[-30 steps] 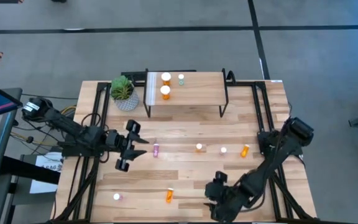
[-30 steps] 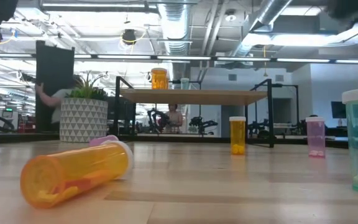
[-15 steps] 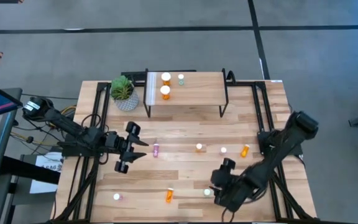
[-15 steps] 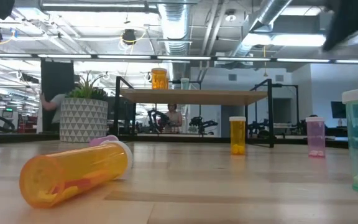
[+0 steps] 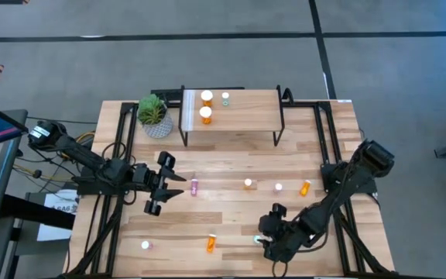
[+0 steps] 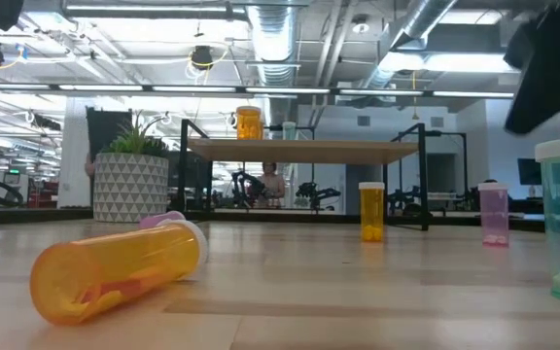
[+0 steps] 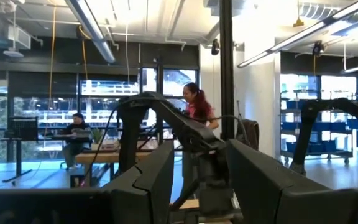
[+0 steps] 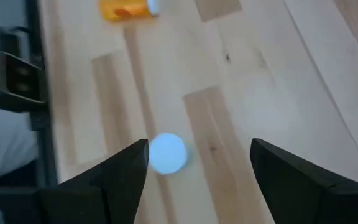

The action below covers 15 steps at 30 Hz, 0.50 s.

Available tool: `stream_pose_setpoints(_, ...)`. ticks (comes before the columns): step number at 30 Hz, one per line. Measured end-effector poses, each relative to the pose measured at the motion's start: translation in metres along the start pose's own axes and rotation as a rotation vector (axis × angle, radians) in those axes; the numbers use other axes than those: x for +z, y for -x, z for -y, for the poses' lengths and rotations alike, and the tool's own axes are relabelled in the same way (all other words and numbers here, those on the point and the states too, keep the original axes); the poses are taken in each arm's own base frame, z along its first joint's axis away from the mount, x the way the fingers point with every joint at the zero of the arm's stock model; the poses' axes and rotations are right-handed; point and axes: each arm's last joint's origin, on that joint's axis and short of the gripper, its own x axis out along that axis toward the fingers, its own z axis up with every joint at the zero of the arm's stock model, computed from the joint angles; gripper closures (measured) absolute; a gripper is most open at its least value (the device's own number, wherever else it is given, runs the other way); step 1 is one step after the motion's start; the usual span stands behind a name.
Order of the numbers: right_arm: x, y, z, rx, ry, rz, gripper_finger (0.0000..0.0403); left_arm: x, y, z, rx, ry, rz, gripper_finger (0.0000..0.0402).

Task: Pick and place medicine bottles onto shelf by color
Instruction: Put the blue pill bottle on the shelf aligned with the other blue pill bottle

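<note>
The right gripper is down low near the table's front edge, jaws spread wide, nothing in them. Right between the fingers, seen from above, sits the white cap of a teal bottle, standing upright on the table, touched by neither finger. Beyond the jaws an orange bottle lies on its side.

Over on the left, the left gripper hangs at mid-table, jaws part-open, holding nothing; a pink bottle lies on its side just ahead of its tips.

Up on the shelf: two orange bottles and one teal one at the end near the plant. Between the two grippers and off to the right gripper's far side, three more small bottles are strung along the table, and a pink one stands near the front left corner.
</note>
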Motion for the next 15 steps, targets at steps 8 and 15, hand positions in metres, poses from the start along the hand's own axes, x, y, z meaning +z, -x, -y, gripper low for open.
stream_pose_setpoints(8,-0.007,-0.018,-0.002,-0.006,0.034,-0.057,0.0102,-0.001,0.0,-0.001,0.025,-0.002,-0.009,0.0262)
stream_pose_setpoints(15,-0.008,-0.021,-0.004,0.006,0.04,-0.055,0.0102,-0.001,0.0,-0.001,0.025,0.007,-0.008,0.0262)
